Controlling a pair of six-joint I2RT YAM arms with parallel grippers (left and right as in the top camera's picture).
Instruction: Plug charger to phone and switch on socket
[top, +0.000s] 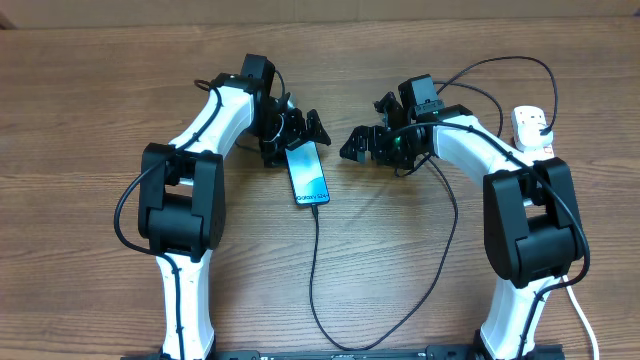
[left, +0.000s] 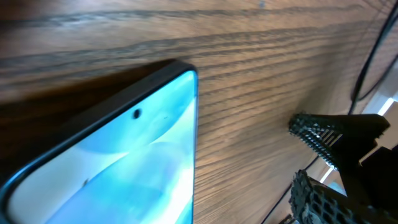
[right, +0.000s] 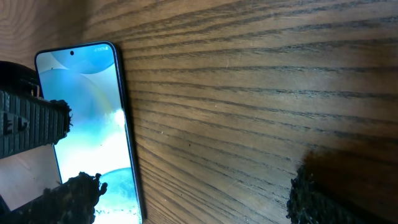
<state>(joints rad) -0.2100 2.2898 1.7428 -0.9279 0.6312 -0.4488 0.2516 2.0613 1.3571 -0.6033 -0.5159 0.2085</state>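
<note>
The phone (top: 309, 176) lies tilted mid-table, its far end raised on my left gripper, with its light-blue screen up, and it fills the lower left of the left wrist view (left: 124, 168). The charger (top: 316, 270) is a thin black cable whose tip meets the phone's near end; it loops along the front edge and runs up toward the socket (top: 530, 128) at the far right. My left gripper (top: 297, 142) stands open under the phone's far end, gripping nothing. My right gripper (top: 362, 149) is open over bare wood just right of the phone (right: 93, 124), wide apart in its wrist view (right: 193, 205).
A thick white cord (top: 585, 322) runs down the right edge by the right arm's base. Black cable loops (top: 500, 62) arc behind the right arm. Ribbed black fingers (left: 323, 134) show at the right of the left wrist view.
</note>
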